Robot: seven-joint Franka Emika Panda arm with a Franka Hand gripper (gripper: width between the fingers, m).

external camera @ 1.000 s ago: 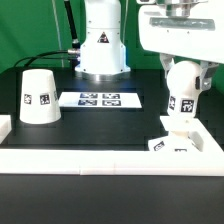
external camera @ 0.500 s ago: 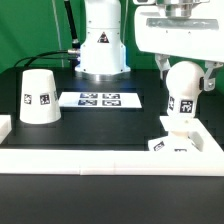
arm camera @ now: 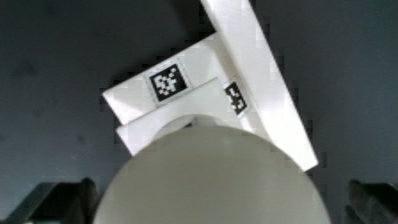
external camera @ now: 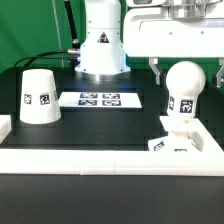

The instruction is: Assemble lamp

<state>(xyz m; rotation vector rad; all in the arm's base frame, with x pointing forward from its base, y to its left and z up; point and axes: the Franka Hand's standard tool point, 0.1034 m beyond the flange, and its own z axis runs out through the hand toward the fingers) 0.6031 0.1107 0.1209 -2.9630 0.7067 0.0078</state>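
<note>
The white ball bulb [external camera: 183, 95] stands upright in the blocky tagged base [external camera: 172, 146] at the exterior view's right, by the front ledge. My gripper [external camera: 188, 74] is open just above it, a finger hanging on each side of the bulb's top without touching. In the wrist view the bulb [arm camera: 205, 180] fills the middle, the base [arm camera: 187, 85] lies beyond it, and the dark fingers [arm camera: 63, 200] stand clear at the edges. The cup-like shade [external camera: 40, 97] stands mouth down at the exterior view's left.
The marker board [external camera: 100, 99] lies flat at the table's middle back. The arm's white pedestal [external camera: 100, 45] stands behind it. A raised white ledge [external camera: 90, 155] runs along the front and round both sides.
My gripper has opened wider around the bulb's top and let it go. The bulb stays standing in the base.
</note>
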